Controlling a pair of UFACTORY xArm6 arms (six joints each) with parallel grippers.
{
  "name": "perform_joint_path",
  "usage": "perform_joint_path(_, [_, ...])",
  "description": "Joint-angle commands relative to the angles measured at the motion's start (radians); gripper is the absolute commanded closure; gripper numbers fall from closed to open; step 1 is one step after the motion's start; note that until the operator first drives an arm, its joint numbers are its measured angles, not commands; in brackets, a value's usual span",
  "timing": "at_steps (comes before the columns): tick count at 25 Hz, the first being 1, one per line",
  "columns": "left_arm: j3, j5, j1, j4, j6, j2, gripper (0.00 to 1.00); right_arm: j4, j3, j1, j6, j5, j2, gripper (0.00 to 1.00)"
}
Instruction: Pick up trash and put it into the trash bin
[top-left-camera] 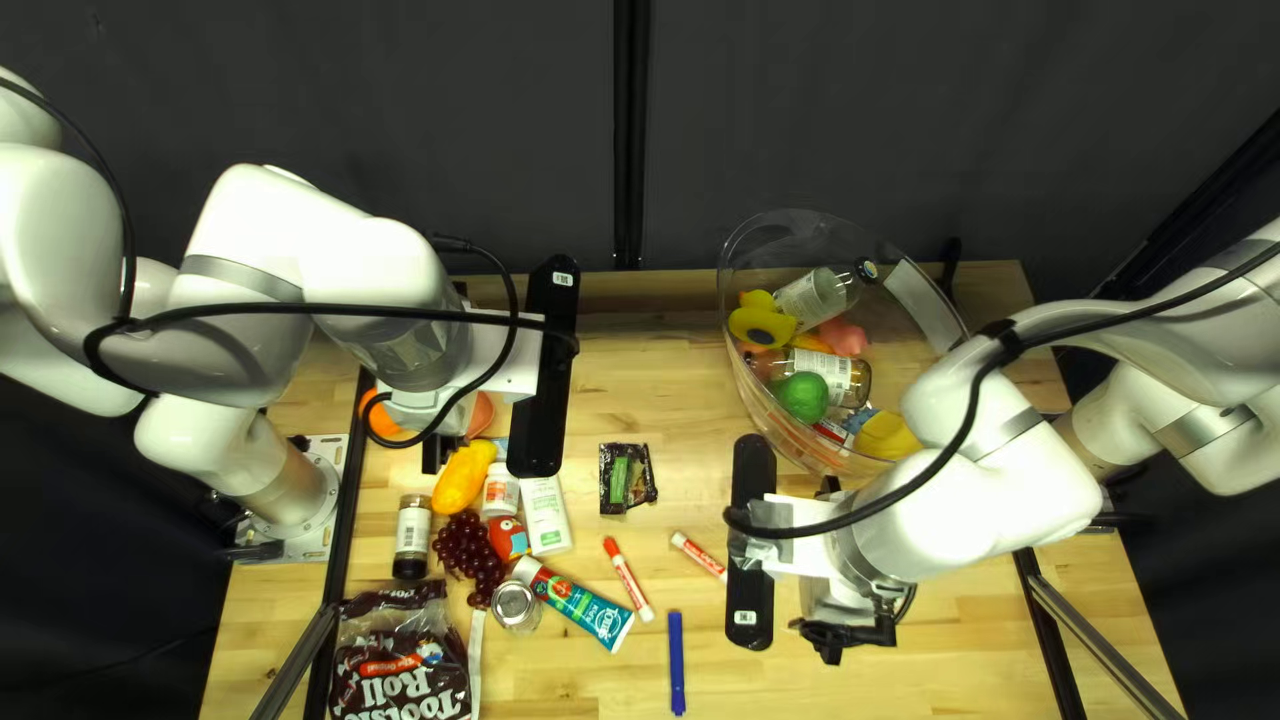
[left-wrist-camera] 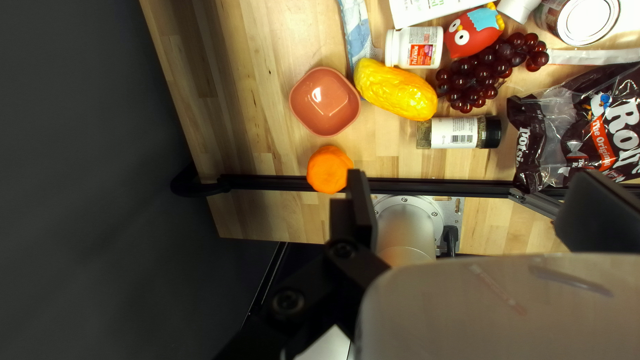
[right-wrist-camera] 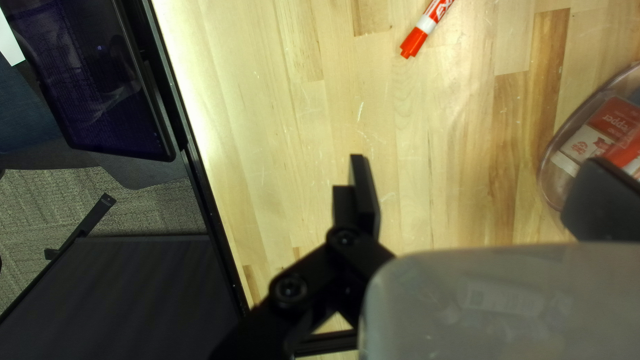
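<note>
Near edge: candy bag [top-left-camera: 402, 674], blue marker [top-left-camera: 676, 663]. Right gripper [top-left-camera: 834, 563]: my jaws apart above the desk [top-left-camera: 960, 620]. Two red markers lie nearer than the crumpled wrapper [top-left-camera: 627, 478], mid-desk. Left gripper [top-left-camera: 447, 371]: jaws apart over clutter. Farther: clear bowl [top-left-camera: 927, 307], loaded.

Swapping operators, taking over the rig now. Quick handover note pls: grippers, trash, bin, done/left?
Left gripper: open, holding nothing.
Right gripper: open, holding nothing.
Trash: likely the crumpled black wrapper, mid-table, beyond the red markers.
Bin: none I can identify; the clear bowl holds bottles and a yellow duck, so confirm before dropping trash there.
Done: wrapper not binned; can't tell about other trash.
Left: pick up wrapper, bin it.
</note>
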Motion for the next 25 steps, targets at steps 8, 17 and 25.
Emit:
perform_joint_path(8, [0.000,0.000,0.000,0.000,0.000,0.000,0.00,-0.116,-0.054,-0.040,0.156,-0.162,0.245,0.00])
perform_joint_path(17, [0.000,0.000,0.000,0.000,0.000,0.000,0.00,-0.206,-0.007,-0.051,0.236,-0.249,0.281,0.00])
perform_joint_path(25, [0.000,0.000,0.000,0.000,0.000,0.000,0.00,-0.236,0.055,-0.073,0.245,-0.350,0.307,0.00])
